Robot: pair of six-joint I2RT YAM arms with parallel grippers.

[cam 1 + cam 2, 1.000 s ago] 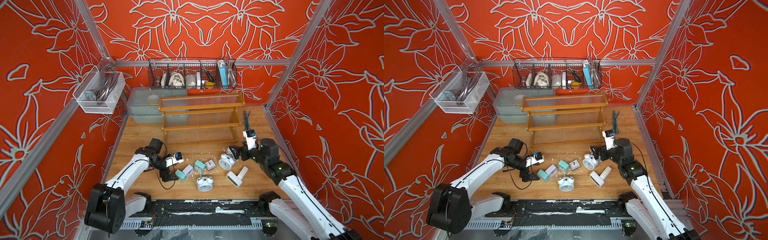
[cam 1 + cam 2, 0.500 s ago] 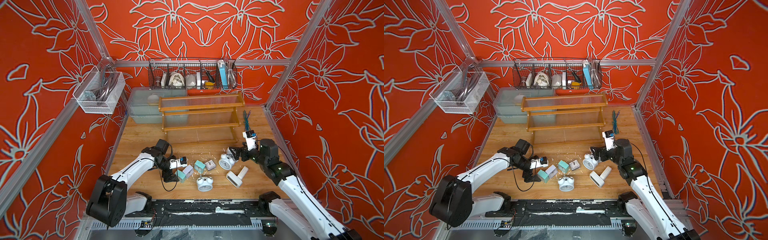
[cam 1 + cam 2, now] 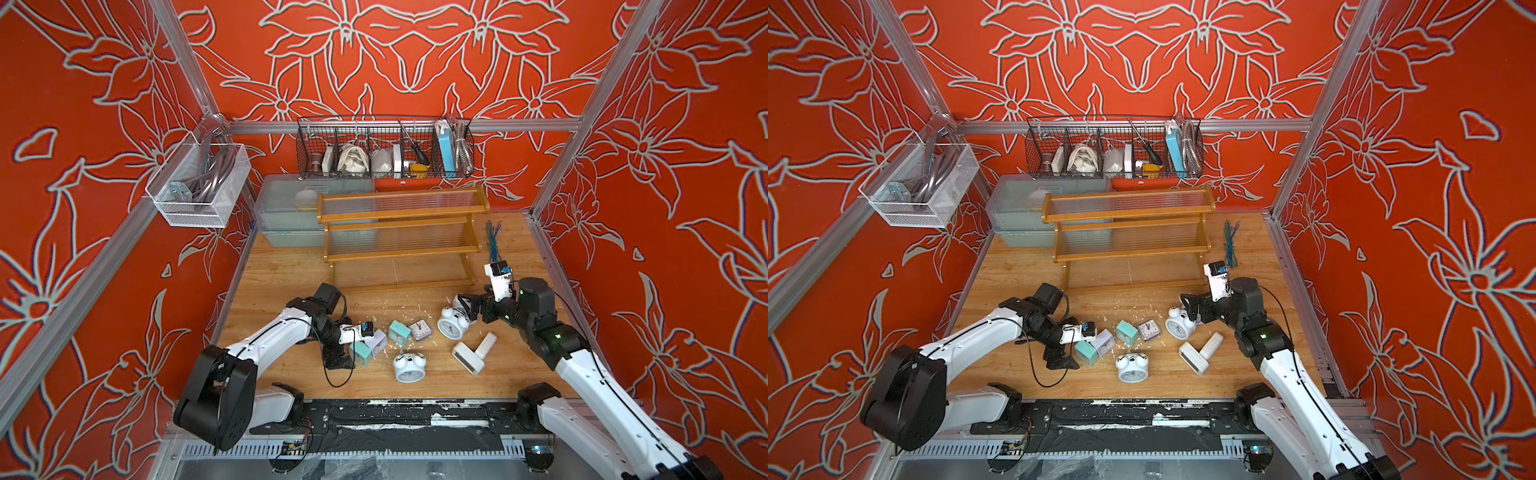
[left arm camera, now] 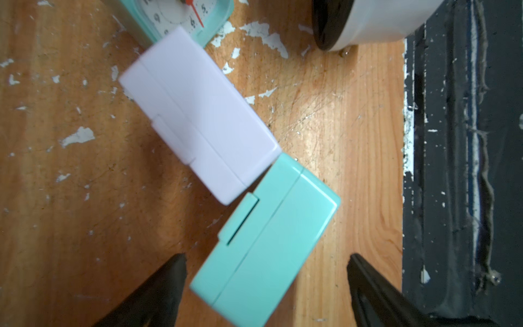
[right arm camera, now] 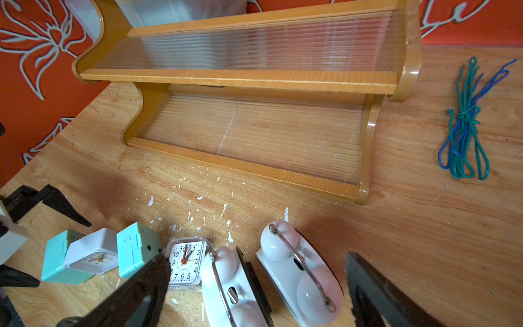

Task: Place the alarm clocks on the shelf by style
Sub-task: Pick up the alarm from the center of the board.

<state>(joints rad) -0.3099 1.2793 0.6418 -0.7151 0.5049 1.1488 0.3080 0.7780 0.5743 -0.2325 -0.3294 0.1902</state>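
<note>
Clear-cased sq clock, on table in front of shelf: black hr numerals round white dial, 12, 3, 6, 9 legible. Other dials unreadable.

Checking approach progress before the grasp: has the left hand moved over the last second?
Yes. In a top view the left hand has shifted toward the front teal clock, which has stayed put. The open hand now straddles it.

Both top views: high at front, looking down+back over whole table, near-identical. L wrist cam: v. close, straight down on teal clock + white clock. R wrist cam: low, facing shelf. Tops cover all these.
</note>
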